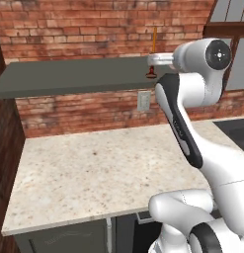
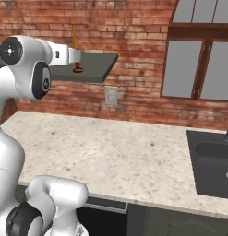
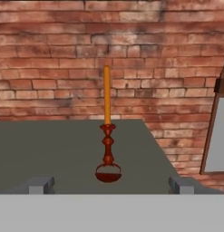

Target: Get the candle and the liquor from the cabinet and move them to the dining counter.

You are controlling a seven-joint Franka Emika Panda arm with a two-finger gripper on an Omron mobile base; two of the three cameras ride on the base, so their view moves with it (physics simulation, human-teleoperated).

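The cabinet is a flat dark grey shelf board without doors, fixed on the red brick wall; it crosses the upper left of the left base view and sits in the upper left of the right base view. Below it lies a beige speckled counter, and a dark sink shows at the right edge of the right base view.

The arm reaches up to the level of the shelf. In the hand view the gripper has its two tips far apart at the bottom of the frame, fully spread, and nothing is between them.

The candle, a thin orange taper in a dark red-brown holder, stands upright near the right end of the board, in the centre of the hand view and just above the gap between the tips.

I think the main risk is a tip-over. The candle is tall and slim on a small foot, so a finger that arrives off-centre could push it down or over the near edge of the shelf. A grip high on the taper could also pull it out of the holder or tilt it. The tips look close to the board's edge, so an approach that is too low could hit the shelf.
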